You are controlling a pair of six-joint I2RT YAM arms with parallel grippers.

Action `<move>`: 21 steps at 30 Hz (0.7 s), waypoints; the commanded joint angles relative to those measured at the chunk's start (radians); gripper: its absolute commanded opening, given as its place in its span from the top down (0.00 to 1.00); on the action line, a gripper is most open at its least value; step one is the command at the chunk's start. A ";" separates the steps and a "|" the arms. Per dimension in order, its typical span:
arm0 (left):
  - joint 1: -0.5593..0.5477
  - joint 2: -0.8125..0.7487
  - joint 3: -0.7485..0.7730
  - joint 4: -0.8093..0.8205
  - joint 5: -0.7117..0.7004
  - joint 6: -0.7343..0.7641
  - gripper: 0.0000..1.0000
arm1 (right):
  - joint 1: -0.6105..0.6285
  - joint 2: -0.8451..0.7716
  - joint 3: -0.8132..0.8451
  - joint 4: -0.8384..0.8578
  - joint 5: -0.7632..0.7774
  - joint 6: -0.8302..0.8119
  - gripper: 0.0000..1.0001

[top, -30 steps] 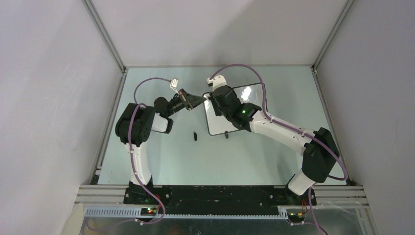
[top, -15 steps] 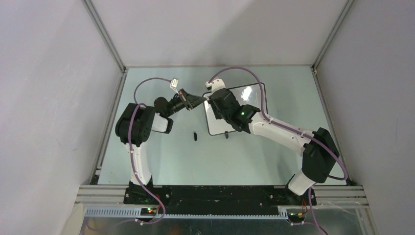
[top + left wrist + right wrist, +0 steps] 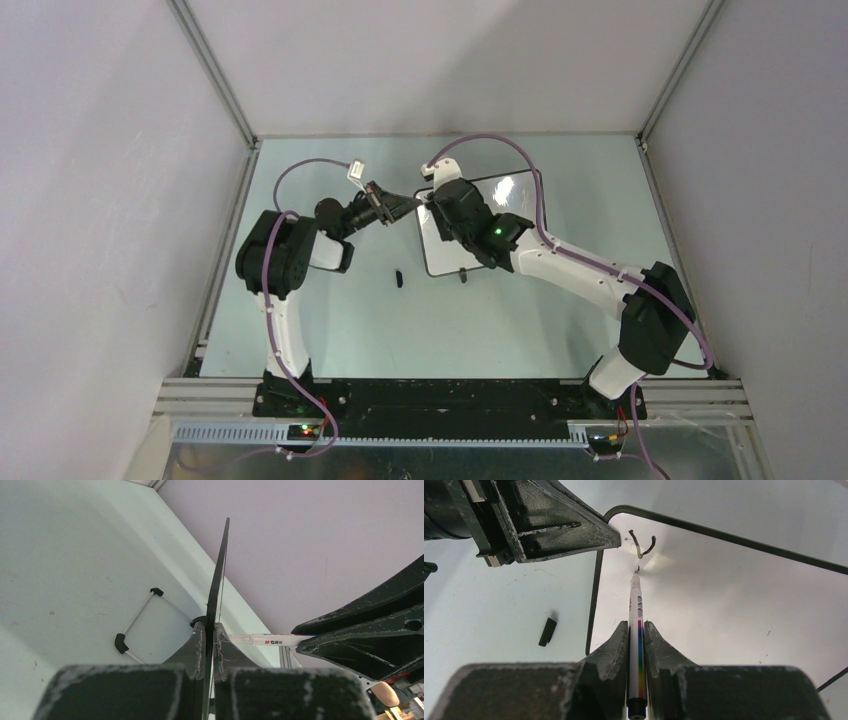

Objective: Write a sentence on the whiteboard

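The whiteboard [image 3: 445, 255] is held up at a tilt over the table, its black frame [image 3: 595, 595] running along the left side. My left gripper [image 3: 408, 205] is shut on the board's far-left corner, and the left wrist view shows the board edge-on [image 3: 218, 580] between its fingers [image 3: 195, 642]. My right gripper [image 3: 637, 625] is shut on a white marker [image 3: 635, 597] with a rainbow stripe. The marker's tip touches the board near that corner. Just beyond the tip, two short black strokes [image 3: 642, 545] are all that shows of the sentence. The same marker [image 3: 272, 640] also appears in the left wrist view.
A small black marker cap [image 3: 398, 278] lies on the table left of the board and also shows in the right wrist view [image 3: 547, 631]. A black foot [image 3: 463, 273] sticks out at the board's near edge. Behind the board is a bent frame of thin white rods with black corners [image 3: 137, 621].
The right gripper with the marker has shifted slightly toward the board's far-left corner. The left arm and the board have stayed put.
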 commanded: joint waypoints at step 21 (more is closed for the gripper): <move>-0.010 -0.039 0.005 0.041 0.011 0.011 1.00 | -0.026 0.024 0.106 0.036 0.008 -0.026 1.00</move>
